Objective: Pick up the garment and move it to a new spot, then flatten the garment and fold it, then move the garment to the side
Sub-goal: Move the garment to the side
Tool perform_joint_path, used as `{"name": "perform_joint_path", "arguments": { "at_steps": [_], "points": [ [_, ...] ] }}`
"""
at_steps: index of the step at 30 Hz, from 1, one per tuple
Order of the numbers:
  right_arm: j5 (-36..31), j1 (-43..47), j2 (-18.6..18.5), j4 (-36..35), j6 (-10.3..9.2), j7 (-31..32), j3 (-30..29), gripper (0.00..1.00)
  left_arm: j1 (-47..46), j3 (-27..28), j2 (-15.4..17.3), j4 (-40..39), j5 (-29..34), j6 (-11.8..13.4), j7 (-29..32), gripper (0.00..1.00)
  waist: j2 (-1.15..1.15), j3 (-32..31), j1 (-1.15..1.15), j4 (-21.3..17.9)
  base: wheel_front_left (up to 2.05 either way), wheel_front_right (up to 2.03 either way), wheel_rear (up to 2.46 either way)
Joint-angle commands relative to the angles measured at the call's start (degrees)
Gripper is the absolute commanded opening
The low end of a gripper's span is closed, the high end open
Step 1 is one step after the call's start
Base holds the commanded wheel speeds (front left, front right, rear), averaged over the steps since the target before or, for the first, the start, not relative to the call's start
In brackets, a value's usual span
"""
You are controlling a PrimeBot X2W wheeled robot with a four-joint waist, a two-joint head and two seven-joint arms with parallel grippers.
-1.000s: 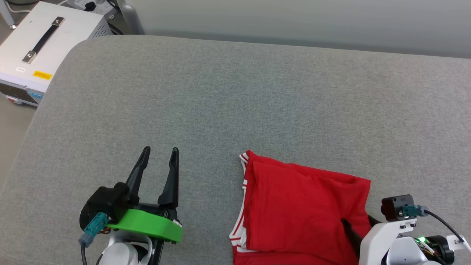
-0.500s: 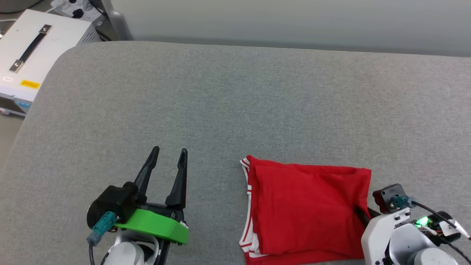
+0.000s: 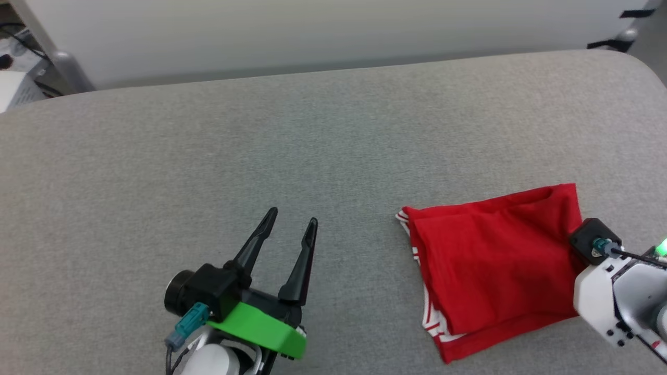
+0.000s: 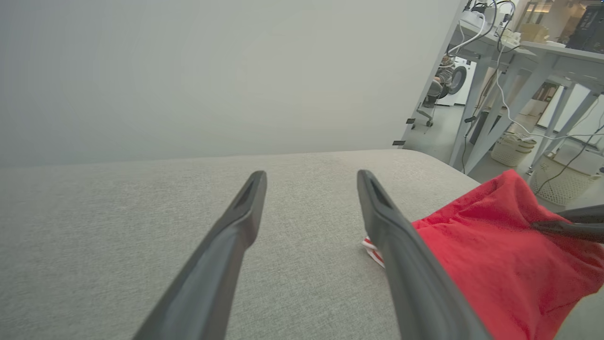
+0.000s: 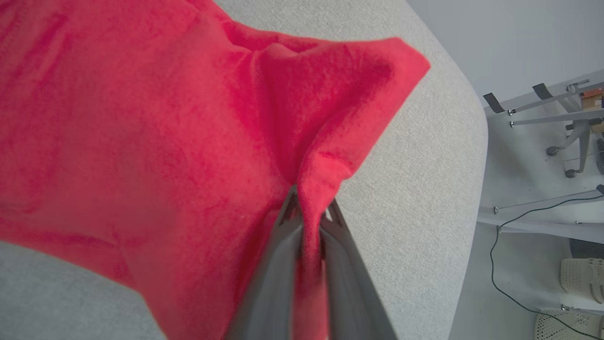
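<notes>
Right gripper [image 5: 309, 210] pinched the folded garment [image 3: 495, 265].
Left gripper [image 3: 293, 216] stood spread, apparently clear of the grey cushion [image 3: 260, 146].

Grey fabric surface [image 3: 312, 130], pale wall [image 3: 312, 31], white basket [image 4: 513, 150] beyond

Lab: metal workbenches [image 4: 542, 52], baskets [image 4: 513, 150], grey padded table [image 3: 260, 146].

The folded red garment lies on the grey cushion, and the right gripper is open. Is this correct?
No: the right gripper is shut on a fold of the garment, as the right wrist view shows. The rest holds.
</notes>
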Motion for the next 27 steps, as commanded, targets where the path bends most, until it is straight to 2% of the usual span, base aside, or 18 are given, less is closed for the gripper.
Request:
{"name": "perform_joint_path", "arguments": {
  "at_steps": [1,4,10,19,27],
  "points": [
    [0.22,-2.2,-2.0,-0.04,-0.06,-0.06,0.78,0.0,-1.91,-0.81,0.38,-0.52,0.53,-0.16,-0.33,1.0,0.0,3.19,0.0,-5.85,0.0,0.0,0.0],
    [0.79,-4.82,-5.35,1.47,-0.06,-1.63,1.93,0.0,-3.47,-2.48,0.9,-1.41,0.93,-0.16,-0.33,1.0,0.0,5.88,0.0,-8.3,0.0,0.0,0.0],
    [0.18,-9.51,-8.39,7.33,-0.06,-5.54,1.42,0.0,-6.87,-4.49,3.09,-3.81,1.78,-0.16,0.13,1.0,0.0,12.03,0.0,-11.92,0.0,0.0,0.0],
    [-2.9,-15.31,-6.43,20.61,-0.06,-15.62,-8.58,0.0,-11.2,-3.87,6.53,-12.23,3.27,0.06,4.84,1.0,0.0,21.2,0.0,-12.72,0.0,0.0,0.0],
    [-6.89,-19.54,-4.73,31.87,-0.06,-21.36,-18.06,0.0,-13.65,-2.23,8.94,-20.52,3.9,0.79,9.09,1.0,0.0,26.85,0.0,-11.59,0.0,0.0,0.0]
  ]
}}
